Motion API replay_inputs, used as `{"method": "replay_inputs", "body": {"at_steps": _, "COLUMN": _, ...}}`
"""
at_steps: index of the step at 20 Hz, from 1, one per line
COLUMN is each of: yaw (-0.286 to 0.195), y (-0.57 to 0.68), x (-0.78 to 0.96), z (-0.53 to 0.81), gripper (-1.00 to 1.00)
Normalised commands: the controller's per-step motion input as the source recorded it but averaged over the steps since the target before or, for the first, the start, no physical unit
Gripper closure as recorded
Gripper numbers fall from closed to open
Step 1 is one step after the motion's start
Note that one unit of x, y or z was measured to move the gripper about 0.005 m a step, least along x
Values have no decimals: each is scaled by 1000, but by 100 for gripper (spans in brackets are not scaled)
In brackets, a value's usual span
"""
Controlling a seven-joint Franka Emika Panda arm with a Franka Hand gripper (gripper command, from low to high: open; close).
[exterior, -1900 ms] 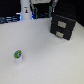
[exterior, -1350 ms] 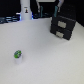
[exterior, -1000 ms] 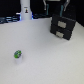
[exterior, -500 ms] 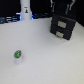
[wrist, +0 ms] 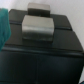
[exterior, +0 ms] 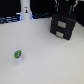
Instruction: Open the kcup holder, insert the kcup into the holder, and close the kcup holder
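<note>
From where I stand, no writing, label, brand or number can be read anywhere; the kcup holder (exterior: 63, 26) and the kcup (exterior: 18, 54) are too blurred to show any.

The kcup holder (exterior: 63, 26) stands on the surface (exterior: 47, 57) toward the exterior view's right, far back. The kcup (exterior: 18, 54) sits on the same surface toward the exterior view's left, nearer the camera, well apart from the holder. A bottle-shaped object (exterior: 24, 10) stands at the back, left of the holder
</note>
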Motion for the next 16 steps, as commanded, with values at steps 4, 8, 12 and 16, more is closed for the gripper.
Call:
{"method": "replay_inputs", "body": {"at_steps": 4, "yaw": -52, "y": 316, "x": -188, "z": -351, "gripper": -100}}
{"method": "replay_inputs", "body": {"at_steps": 8, "yaw": -52, "y": 335, "x": -265, "z": -300, "gripper": -100}}
{"method": "replay_inputs", "body": {"at_steps": 12, "yaw": -59, "y": 249, "x": -247, "z": -351, "gripper": -100}}
{"method": "replay_inputs", "body": {"at_steps": 16, "yaw": -88, "y": 189, "x": -217, "z": -386, "gripper": -100}}
